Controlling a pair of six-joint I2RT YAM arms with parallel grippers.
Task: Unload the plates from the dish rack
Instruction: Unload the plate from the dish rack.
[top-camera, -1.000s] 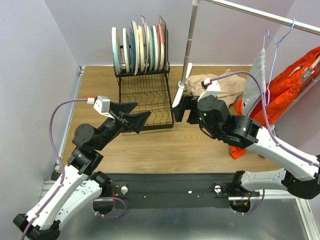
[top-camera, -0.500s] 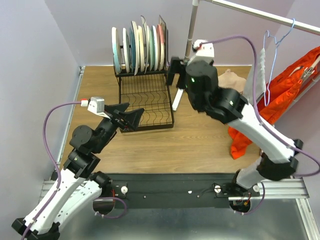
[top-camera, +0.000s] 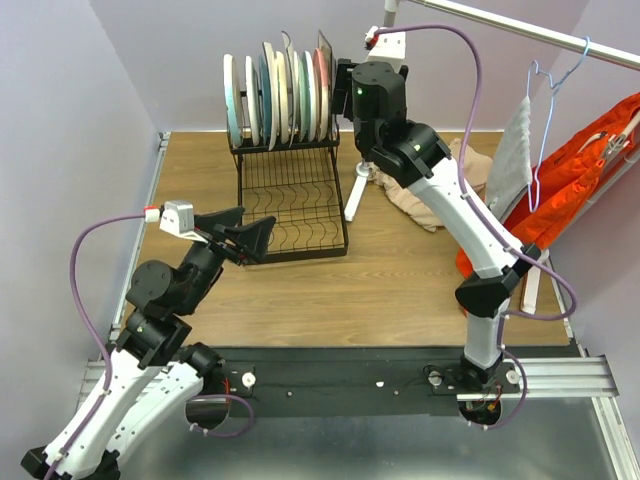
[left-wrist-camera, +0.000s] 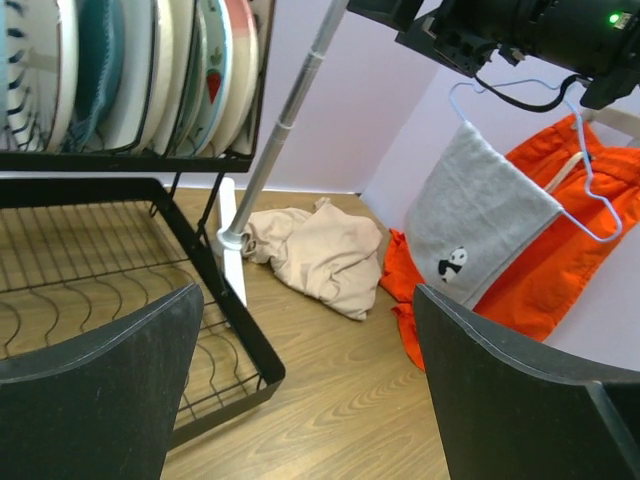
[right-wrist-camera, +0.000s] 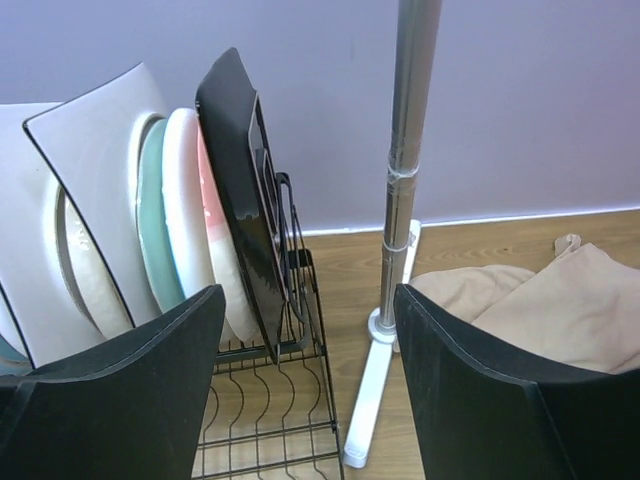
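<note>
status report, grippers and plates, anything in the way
Left gripper open, empty, raised in front of the dish rack. Right gripper open, empty, at the right end of the plates. Plates upright in top tier. Rail pole close beside them.

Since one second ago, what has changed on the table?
The right gripper rose higher from right of the rack to the right end of the plates, open, holding nothing. The left gripper drew back slightly leftward, open and empty. Plates and rack stayed put.

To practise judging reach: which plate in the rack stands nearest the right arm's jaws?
The dark-backed square plate at the dish rack's right end. The paler plates all stand farther left, behind it.
</note>
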